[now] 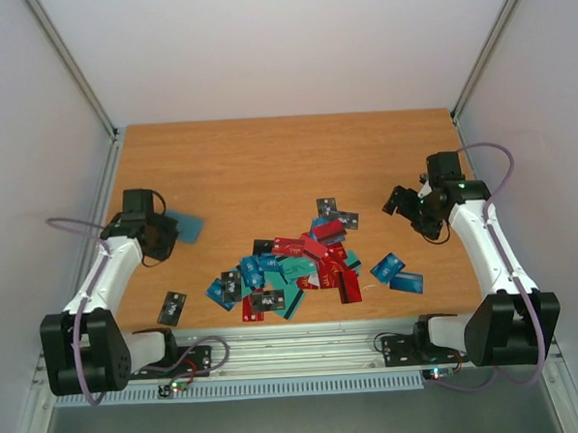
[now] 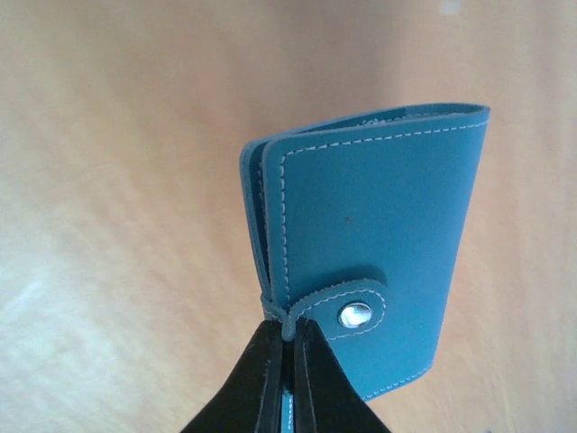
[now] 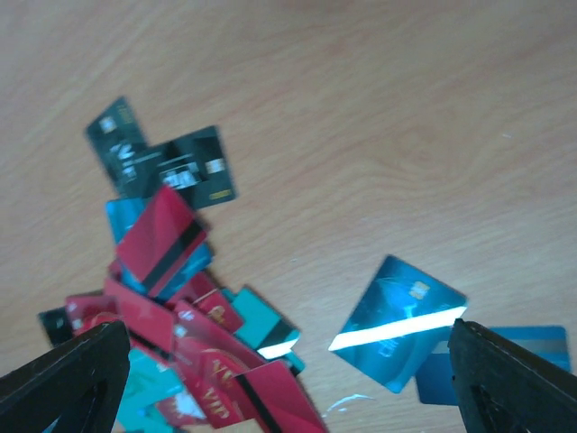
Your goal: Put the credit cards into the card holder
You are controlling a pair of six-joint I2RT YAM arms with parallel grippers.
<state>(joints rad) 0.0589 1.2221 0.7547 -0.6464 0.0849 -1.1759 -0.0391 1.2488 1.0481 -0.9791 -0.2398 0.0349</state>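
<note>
The left gripper (image 1: 166, 233) is clenched on the holder (image 2: 370, 234), pinching its edge just beside the snap strap (image 2: 347, 302), at the left side of the table (image 1: 267, 159), well apart from the cards (image 1: 292, 270). The right gripper (image 1: 408, 208) is released, jaws wide, above the wood near the heap's right end.

The card holder (image 2: 379, 244) looks like matt, leather-like material, smooth and dull teal, with pale thread stitching along its edges — its snap (image 2: 354, 315) is shiny metal. The credit cards (image 1: 292, 270) are thin plastic, glossy — some catch white glare. The table (image 1: 267, 159) shows smooth, matt wood grain
</note>
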